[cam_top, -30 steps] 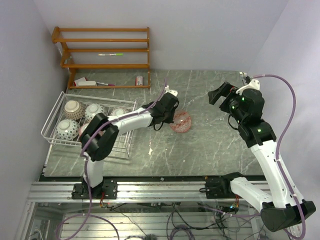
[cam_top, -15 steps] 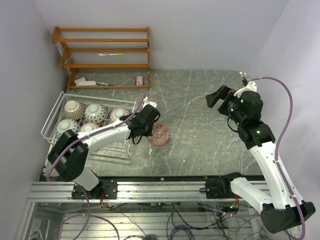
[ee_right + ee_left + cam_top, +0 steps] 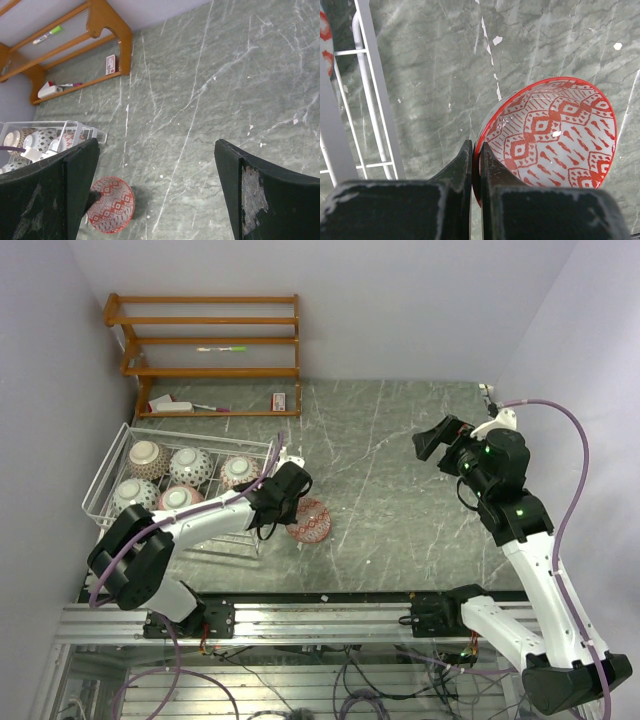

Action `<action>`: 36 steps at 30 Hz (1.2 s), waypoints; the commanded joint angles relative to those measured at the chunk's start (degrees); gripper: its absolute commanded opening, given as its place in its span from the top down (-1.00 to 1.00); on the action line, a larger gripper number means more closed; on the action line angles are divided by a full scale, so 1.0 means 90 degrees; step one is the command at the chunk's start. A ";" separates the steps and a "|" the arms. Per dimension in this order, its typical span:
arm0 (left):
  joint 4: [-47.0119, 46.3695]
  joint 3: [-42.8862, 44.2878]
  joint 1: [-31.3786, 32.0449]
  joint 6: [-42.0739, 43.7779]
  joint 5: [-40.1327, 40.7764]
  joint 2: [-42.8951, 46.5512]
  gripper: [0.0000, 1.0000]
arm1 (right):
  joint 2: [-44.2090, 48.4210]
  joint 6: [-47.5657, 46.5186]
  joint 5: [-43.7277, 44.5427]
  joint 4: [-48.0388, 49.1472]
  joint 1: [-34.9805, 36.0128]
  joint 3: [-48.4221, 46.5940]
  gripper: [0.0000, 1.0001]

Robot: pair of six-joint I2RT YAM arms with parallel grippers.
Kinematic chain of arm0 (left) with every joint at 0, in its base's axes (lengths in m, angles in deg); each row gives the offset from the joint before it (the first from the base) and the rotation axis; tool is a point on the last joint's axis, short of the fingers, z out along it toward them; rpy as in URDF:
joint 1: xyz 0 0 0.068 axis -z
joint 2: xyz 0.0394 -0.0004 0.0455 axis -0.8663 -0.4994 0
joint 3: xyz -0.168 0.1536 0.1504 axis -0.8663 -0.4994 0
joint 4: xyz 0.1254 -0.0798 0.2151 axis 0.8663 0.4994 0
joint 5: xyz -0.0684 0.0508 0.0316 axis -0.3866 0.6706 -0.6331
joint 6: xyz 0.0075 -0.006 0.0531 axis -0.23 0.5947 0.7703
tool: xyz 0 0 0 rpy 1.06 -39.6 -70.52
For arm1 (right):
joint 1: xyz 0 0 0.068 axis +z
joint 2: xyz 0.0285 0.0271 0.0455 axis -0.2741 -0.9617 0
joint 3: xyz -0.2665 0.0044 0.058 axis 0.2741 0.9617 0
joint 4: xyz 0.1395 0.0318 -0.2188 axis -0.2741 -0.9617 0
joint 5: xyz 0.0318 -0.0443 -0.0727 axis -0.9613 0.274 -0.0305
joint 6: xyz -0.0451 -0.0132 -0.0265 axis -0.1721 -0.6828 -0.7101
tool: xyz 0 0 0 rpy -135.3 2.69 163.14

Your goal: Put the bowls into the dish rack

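My left gripper (image 3: 293, 521) is shut on the rim of a pink-red patterned bowl (image 3: 309, 521), held just off the dish rack's near right corner. In the left wrist view the jaws (image 3: 476, 155) pinch the bowl (image 3: 550, 135) rim above the table. The white wire dish rack (image 3: 104, 466) at the left holds several bowls (image 3: 190, 465), rims down or tilted. My right gripper (image 3: 437, 437) is open and empty, raised over the right side of the table. The bowl also shows in the right wrist view (image 3: 111, 204).
An orange-brown wooden shelf unit (image 3: 205, 350) stands at the back left with small items on it. The rack's wire edge (image 3: 370, 90) lies close left of the held bowl. Walls close in on left and right.
My left gripper has carried the red bowl from the table's middle leftwards and nearer, up to the rack's right side. The right arm has barely shifted.
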 commanded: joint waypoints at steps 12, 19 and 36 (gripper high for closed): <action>0.0400 0.0147 -0.0025 0.0056 0.0720 0.0577 0.11 | 0.0078 -0.0011 -0.0138 0.0068 -0.0037 0.0367 -0.99; 0.0772 0.0388 0.0178 0.0087 0.0995 0.1113 -0.23 | 0.0042 -0.0050 -0.0100 0.0083 -0.0038 0.0370 -0.99; -0.0590 0.0429 0.2087 0.0891 0.0728 -0.0255 -0.11 | -0.0047 -0.0157 0.0034 0.0006 -0.0034 0.0331 -0.99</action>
